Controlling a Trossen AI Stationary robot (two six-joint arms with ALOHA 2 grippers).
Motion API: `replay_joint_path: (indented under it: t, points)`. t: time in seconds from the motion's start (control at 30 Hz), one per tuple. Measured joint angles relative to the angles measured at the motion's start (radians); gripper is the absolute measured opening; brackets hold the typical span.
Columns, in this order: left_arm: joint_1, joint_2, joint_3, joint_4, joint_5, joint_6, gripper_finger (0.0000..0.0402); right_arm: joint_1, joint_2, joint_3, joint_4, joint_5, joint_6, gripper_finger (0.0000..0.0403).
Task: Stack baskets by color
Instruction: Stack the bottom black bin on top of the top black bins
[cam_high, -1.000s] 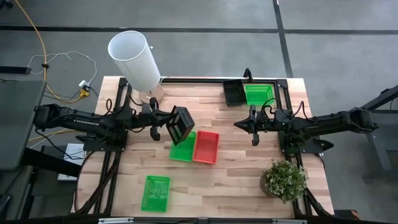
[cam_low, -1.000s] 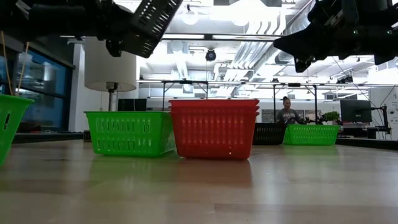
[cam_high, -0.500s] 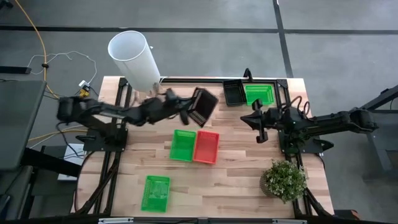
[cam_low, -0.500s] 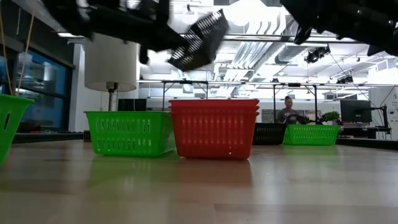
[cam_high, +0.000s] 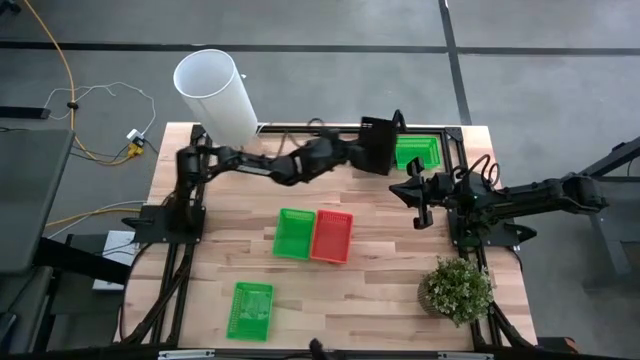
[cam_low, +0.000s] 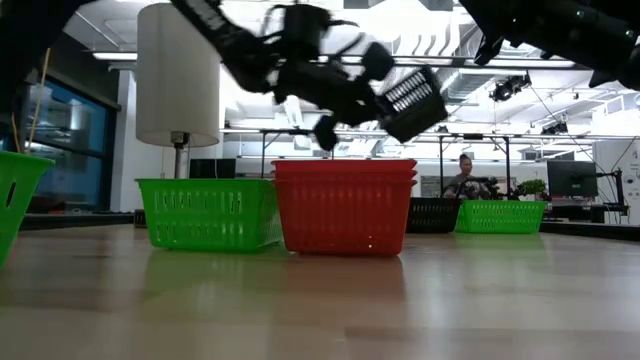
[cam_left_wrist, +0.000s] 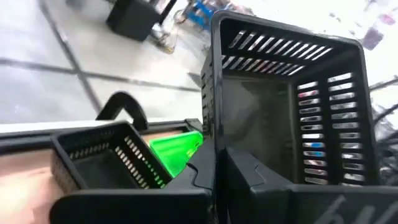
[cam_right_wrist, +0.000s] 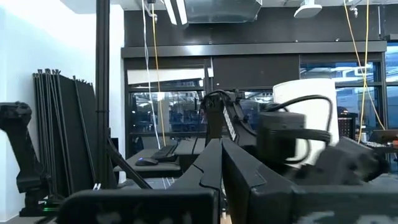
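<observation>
My left gripper (cam_high: 362, 150) reaches level over the table's far side, shut on a black basket (cam_high: 379, 146) that hangs tilted in the air (cam_low: 412, 100). Below and beside it, another black basket (cam_left_wrist: 106, 163) and a green basket (cam_high: 417, 151) rest on their bases at the far right corner. A green basket (cam_high: 294, 232) and a red stack (cam_high: 332, 236) sit side by side at mid-table. One more green basket (cam_high: 250, 310) lies near the front edge. My right gripper (cam_high: 413, 196) hovers shut at the right, holding nothing. My left gripper pinches one side wall of the black basket at its rim (cam_left_wrist: 210, 124), one finger inside and one outside. The fingers come level from the table's left. The basket is lifted clear and tilted, its open side turned back toward the wrist camera.
A white cylindrical lamp shade (cam_high: 215, 95) stands at the far left corner. A small potted plant (cam_high: 458, 288) sits at the near right. Bare wood lies between the mid-table baskets and the far ones, and along the near right.
My left gripper has swung from above the table's left middle toward the far right corner, staying at about the same height and rolling as it went. The black basket went with it, turned about, and now hangs over the far baskets. My right gripper has tipped upward.
</observation>
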Motion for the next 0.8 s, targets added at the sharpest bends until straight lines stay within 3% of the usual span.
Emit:
replay_joint_path:
  t: [0.17, 0.33, 0.57, 0.8]
  points:
    - [-0.01, 0.147, 0.255, -0.218, -0.155, -0.033, 0.0, 0.0, 0.0, 0.0, 0.0, 0.0, 0.003, 0.0]
    - [0.008, 0.265, 0.419, -0.333, -0.216, -0.261, 0.0, 0.0, 0.0, 0.0, 0.0, -0.001, 0.045, 0.0]
    - [0.025, 0.346, 0.452, -0.399, -0.233, -0.478, 0.0, 0.017, 0.0, 0.0, 0.0, -0.004, 0.045, 0.0]
    - [0.038, 0.351, 0.451, -0.512, -0.258, -0.444, 0.0, 0.056, 0.0, 0.0, 0.0, -0.001, 0.018, 0.0]
